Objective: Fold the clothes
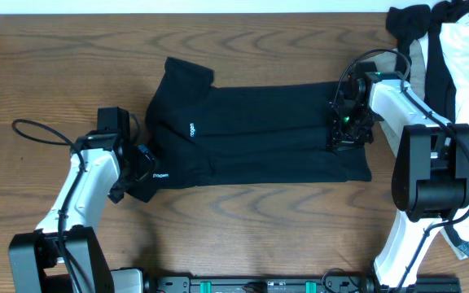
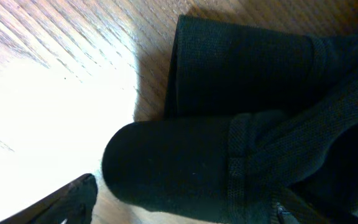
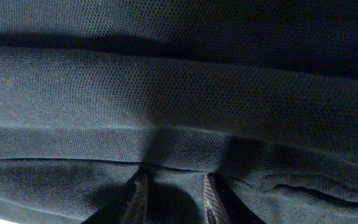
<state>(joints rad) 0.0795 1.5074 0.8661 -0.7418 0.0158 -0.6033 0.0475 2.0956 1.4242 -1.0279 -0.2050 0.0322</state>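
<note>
Wood bench (image 1: 243,244), black T-shirt (image 1: 259,138) lying mid-bench in a long band, sleeve end left, hem end right. Thin, soft and light; it will sag and slide on itself, so grab doubled edges or corners, not flat cloth. Left gripper (image 1: 145,165) at the left end: fingers (image 2: 73,199) spread wide either side of a rolled sleeve (image 2: 166,168), not clamping. Right gripper (image 1: 342,124) at the hem end: fingers (image 3: 135,196) close together, tips in the cloth — can't tell if a fold is pinched. Spare clothes (image 1: 462,41) at the far right corner.
</note>
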